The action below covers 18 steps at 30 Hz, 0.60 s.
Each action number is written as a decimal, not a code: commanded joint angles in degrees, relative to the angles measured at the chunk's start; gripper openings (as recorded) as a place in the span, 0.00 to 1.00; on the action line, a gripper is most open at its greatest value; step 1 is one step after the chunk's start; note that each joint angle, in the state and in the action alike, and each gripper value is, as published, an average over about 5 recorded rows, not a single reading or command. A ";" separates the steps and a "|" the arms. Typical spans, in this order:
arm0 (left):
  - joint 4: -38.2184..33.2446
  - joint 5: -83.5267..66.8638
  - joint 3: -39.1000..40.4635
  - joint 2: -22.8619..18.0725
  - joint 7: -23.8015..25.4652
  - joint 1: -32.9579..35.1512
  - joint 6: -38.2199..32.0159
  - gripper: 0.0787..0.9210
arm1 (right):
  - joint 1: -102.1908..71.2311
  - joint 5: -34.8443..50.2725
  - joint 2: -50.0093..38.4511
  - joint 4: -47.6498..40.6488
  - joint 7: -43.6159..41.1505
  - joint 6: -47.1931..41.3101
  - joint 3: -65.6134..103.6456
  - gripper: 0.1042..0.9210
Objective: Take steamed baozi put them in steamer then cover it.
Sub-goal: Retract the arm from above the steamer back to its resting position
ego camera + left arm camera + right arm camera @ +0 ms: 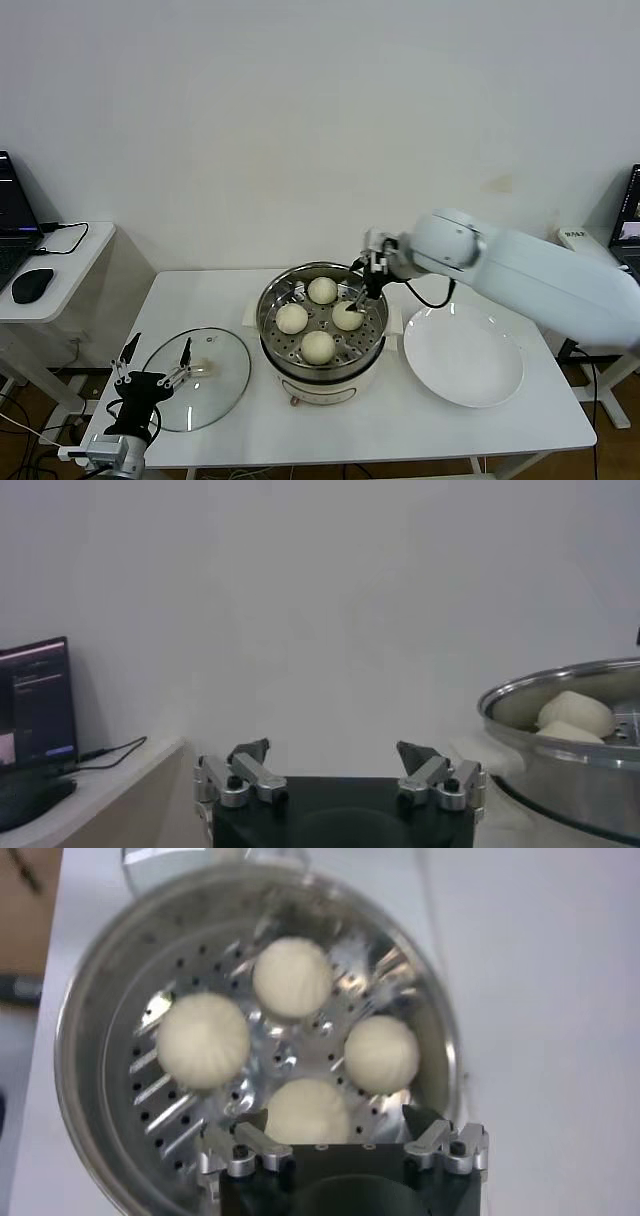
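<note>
Left gripper: being held well above the near left table edge, just beside the round clear glass lid; its fingers are being kept spread wide with nothing between them.

Glass lid: lying flat on the white table, well apart from the pot; the covering step is judged not yet done.

Right gripper: being held over the far right side of the basket, jaws spread open and gripping nothing, one bun sitting just below it in the right wrist view.

Steamed baozi: four smooth cream-white round buns are being held by the round shiny steel steamer basket, spaced apart on its perforated floor.

Flat white plate: lying bare to the right of the pot.

Progress: loading is judged finished; only covering is left.

Risk: a bun could be nudged or dented if the open fingers are being lifted out at a slant.

Risk, lid: smooth glass could be slipping if gripped off its cream handle, or be set askew on the rim.
</note>
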 commanded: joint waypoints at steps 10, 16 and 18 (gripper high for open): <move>3.34 2.32 1.43 -1.89 -0.67 -0.81 -1.15 0.88 | -78.71 -13.86 10.39 8.21 24.81 42.04 74.48 0.88; 6.15 9.82 2.62 -2.12 -2.29 -1.37 -0.61 0.88 | -88.20 -17.63 27.07 6.04 17.91 50.51 89.13 0.88; 7.28 13.20 3.04 -1.89 -2.89 -1.56 0.45 0.88 | -90.64 -17.13 31.01 6.26 16.88 49.94 91.66 0.88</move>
